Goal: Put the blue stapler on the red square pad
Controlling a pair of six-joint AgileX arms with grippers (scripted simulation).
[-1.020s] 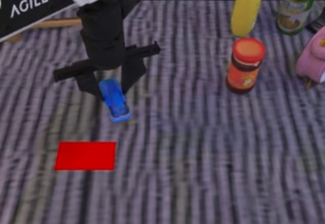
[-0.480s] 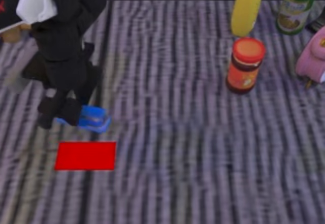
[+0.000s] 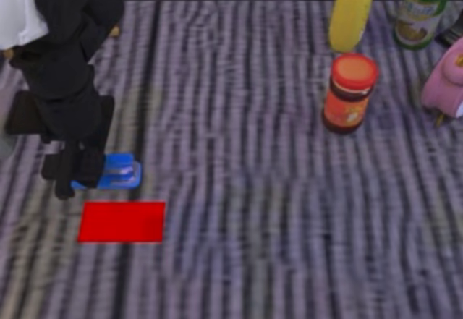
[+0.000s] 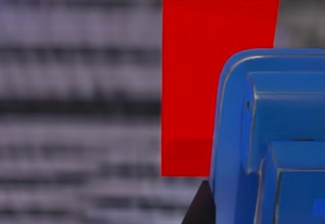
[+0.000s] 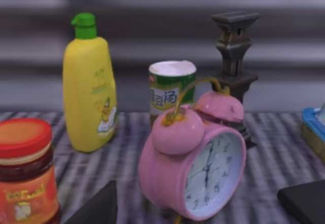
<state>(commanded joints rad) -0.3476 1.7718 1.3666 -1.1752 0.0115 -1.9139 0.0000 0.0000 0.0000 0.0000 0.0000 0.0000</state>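
Carrying stage: blue stapler (image 3: pixel 116 173) is held in the left claw (image 3: pixel 81 168), just beside the red square pad (image 3: pixel 121 221), not yet over it.
Left to do: move over the pad, lower, release.
Right arm: parked at the tabletop's (image 3: pixel 253 189) right; its claw state I cannot tell.
Containers: red-lidded jar (image 3: pixel 349 92), closed.

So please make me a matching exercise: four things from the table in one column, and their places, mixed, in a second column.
Things:
1. stapler
2. red pad
3. pink clock
4. yellow bottle

Places:
A. far edge, behind the red-lidded jar
B. held in the left tool
C. flat on the cloth, near left
D. right edge

Pairs: 1-B, 2-C, 3-D, 4-A
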